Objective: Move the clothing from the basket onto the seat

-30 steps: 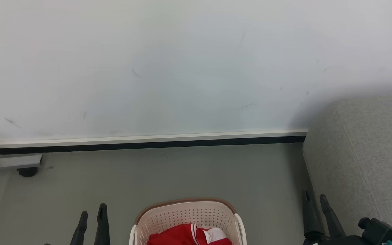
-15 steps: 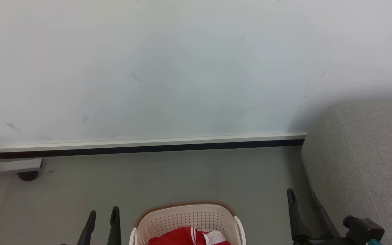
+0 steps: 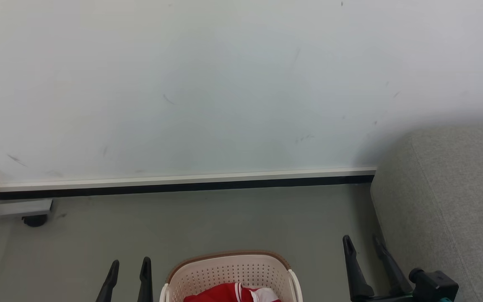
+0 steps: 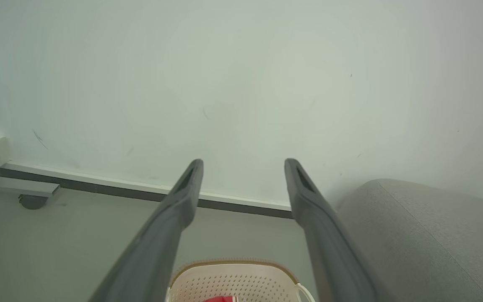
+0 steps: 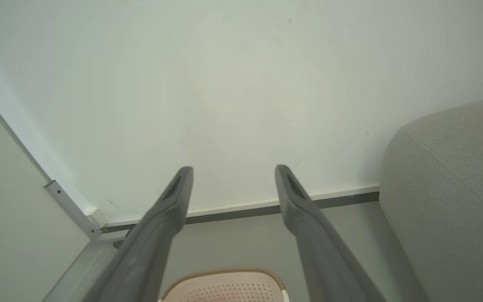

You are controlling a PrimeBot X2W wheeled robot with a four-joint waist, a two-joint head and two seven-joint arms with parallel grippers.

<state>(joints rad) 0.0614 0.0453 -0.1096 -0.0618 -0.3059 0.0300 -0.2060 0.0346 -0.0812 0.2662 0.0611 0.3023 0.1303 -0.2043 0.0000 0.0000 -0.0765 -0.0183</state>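
Note:
The cream basket (image 3: 224,270) with its brown rim stands on the floor at the bottom middle of the head view, and red clothing (image 3: 220,295) with a white panel lies inside it. Its far rim also peeks into the left wrist view as the basket (image 4: 233,277) and the right wrist view as the basket (image 5: 224,285). The grey seat (image 3: 455,201) rises at the right. My left gripper (image 3: 130,266) hangs open just left of the basket, empty. On the right, between basket and seat, my right gripper (image 3: 363,243) stands open and empty.
A white wall (image 3: 224,84) with a dark baseboard (image 3: 183,186) closes off the grey floor (image 3: 224,218) behind the basket. A metal bracket with a dark foot (image 3: 34,220) sits in the far-left corner.
My right gripper has slid left, away from the seat's side. My left gripper has shifted right toward the basket. The whole picture has dropped slightly, so the camera has moved.

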